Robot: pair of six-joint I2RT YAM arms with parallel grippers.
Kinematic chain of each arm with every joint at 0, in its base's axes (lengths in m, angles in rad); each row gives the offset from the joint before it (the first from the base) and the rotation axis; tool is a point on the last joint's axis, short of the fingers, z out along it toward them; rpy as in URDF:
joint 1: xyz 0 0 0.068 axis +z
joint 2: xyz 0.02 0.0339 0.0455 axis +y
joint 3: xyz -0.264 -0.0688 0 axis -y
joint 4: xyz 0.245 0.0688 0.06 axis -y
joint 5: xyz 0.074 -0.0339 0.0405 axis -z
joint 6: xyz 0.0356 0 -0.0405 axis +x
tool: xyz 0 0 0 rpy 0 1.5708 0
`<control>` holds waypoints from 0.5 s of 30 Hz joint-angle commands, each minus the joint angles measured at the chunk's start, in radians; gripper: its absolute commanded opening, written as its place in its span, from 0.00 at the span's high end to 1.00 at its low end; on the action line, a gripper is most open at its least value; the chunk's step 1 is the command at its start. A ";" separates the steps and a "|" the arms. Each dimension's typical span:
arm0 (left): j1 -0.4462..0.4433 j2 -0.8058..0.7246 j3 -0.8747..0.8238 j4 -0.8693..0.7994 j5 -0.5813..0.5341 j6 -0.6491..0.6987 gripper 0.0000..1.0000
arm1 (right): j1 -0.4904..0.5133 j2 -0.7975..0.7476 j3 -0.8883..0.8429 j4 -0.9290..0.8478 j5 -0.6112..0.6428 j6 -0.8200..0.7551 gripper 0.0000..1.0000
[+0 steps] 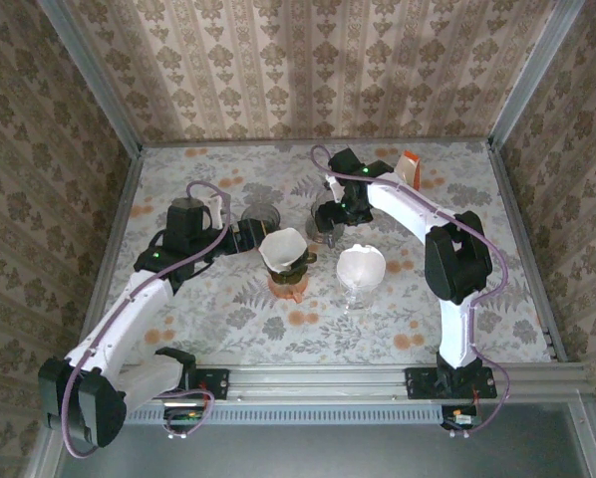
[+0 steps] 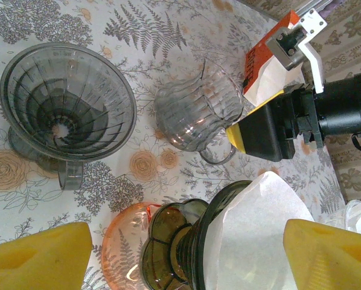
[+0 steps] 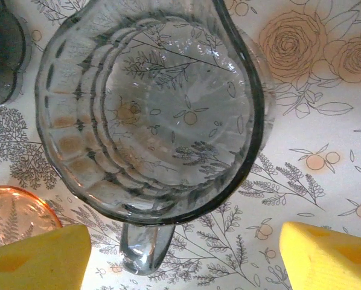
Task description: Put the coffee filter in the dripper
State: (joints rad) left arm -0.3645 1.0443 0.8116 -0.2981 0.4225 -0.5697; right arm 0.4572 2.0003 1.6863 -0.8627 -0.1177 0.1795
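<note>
The coffee filter (image 2: 259,223) is sitting as a white cone inside the dark dripper (image 2: 168,251), which is standing on a pink saucer (image 2: 121,240) near the middle of the table (image 1: 228,329). The left gripper (image 2: 183,241) is hanging with its fingers apart, to the left of that dripper. They are not touching it. The right gripper (image 3: 185,232) is hovering, fingers spread, over a clear glass vessel (image 3: 150,115) just behind and to the right of the dripper.

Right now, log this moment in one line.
left gripper open | right gripper open over empty glass pitcher | paper filter sits in dark dripper
</note>
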 commanded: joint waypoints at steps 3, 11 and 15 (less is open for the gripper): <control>0.009 -0.013 -0.014 0.021 0.015 -0.012 0.16 | 0.020 -0.006 0.008 -0.029 0.004 -0.023 0.15; 0.009 -0.009 -0.014 0.017 0.015 -0.009 0.16 | 0.020 0.023 0.014 -0.026 0.044 -0.013 0.28; 0.009 -0.006 -0.012 0.017 0.013 -0.009 0.16 | 0.017 0.028 0.018 -0.018 0.059 -0.012 0.43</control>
State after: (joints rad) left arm -0.3645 1.0443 0.8112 -0.2977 0.4225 -0.5697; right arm 0.4751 2.0151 1.6867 -0.8639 -0.0914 0.1764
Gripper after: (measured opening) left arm 0.842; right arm 0.594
